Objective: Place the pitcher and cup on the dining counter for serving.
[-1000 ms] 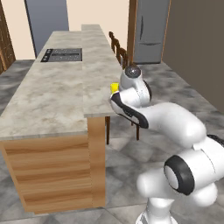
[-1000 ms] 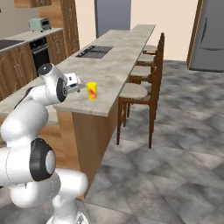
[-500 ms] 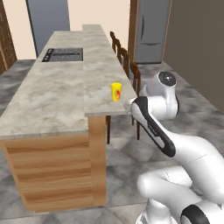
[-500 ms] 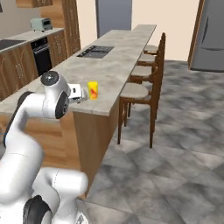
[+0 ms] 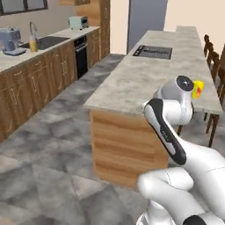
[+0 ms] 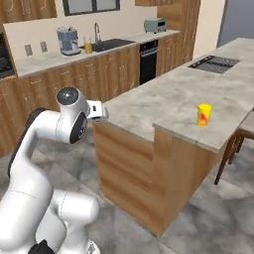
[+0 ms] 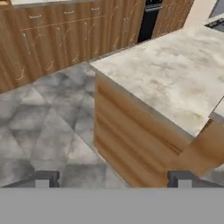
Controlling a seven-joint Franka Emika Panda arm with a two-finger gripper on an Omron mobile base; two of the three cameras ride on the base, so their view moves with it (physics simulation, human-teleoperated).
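The yellow cup (image 6: 204, 114) with its red mark stands upright near the stool-side edge of the dining counter (image 6: 163, 101); in the left base view the cup (image 5: 198, 88) peeks out from behind my arm. The pitcher (image 6: 88, 46), with orange juice in it, stands on the wall counter between the coffee machine and the sink, and shows small in the left base view (image 5: 33, 45). My gripper (image 7: 113, 178) is open and holds nothing. It looks down over the dining counter's near corner (image 7: 175, 83) and the floor. In the right base view my gripper (image 6: 101, 112) hangs by that corner, well left of the cup.
A grey-blue coffee machine (image 6: 68, 40), a sink tap (image 6: 96, 31) and a toaster (image 6: 154, 25) are on the wall counter, with an oven (image 6: 149, 59) below. A cooktop (image 6: 214, 63) is set in the dining counter's far part. Stools (image 5: 212, 55) line its right side. Grey tiled floor lies between the counters.
Both base views have swung left, so the wall counter with the pitcher now shows. My arm has pulled back from the cup toward the counter's corner. The cup stays put; the gripper stays open.
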